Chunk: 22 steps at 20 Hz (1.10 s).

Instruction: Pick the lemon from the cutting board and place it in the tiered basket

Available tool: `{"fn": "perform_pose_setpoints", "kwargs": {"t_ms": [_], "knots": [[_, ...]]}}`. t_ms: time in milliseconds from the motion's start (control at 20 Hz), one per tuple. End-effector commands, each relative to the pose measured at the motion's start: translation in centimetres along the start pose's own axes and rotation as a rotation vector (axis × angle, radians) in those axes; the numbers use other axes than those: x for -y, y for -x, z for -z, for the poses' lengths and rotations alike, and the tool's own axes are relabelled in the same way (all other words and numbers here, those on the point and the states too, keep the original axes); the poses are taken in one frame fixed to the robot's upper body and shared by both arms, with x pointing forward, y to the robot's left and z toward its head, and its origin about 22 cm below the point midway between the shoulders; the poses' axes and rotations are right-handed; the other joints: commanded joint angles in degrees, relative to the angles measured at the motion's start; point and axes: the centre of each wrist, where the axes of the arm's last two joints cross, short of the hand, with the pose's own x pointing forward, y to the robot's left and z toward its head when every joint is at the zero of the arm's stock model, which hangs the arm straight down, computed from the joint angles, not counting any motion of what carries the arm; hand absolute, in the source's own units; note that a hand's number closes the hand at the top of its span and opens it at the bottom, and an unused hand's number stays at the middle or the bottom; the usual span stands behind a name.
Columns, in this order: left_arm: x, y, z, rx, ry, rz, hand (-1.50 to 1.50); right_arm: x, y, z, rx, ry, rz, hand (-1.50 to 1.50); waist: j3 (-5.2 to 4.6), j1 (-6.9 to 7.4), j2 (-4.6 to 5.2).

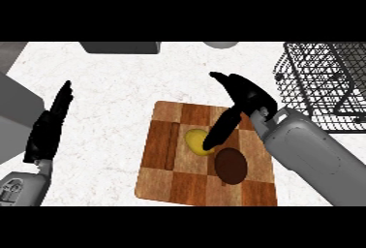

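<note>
A yellow lemon point(196, 140) lies near the middle of the checkered wooden cutting board point(178, 186). My right hand point(247, 94) hangs over the board's upper right part, its thumb point(221, 128) reaching down to the lemon's right side and hiding part of it. The other fingers point up and left, straight. The black wire tiered basket point(325, 82) stands at the right edge of the counter. My left hand point(49, 123) rests open at the left, fingers up.
A dark brown oval object point(232, 164) lies on the board just right of and below the lemon. A grey box point(120, 47) stands at the back edge and a grey block point(16, 116) at the far left.
</note>
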Motion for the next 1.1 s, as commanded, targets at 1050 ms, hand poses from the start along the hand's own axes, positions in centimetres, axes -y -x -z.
{"fn": "perform_pose_setpoints", "kwargs": {"t_ms": [1050], "knots": [[1.0, -0.7, -0.7, -0.014, -0.012, 0.001, 0.0, -5.9, 0.3, -2.0, -0.106, 0.023, -0.253, -1.5, 0.04, -0.72, -0.25]]}}
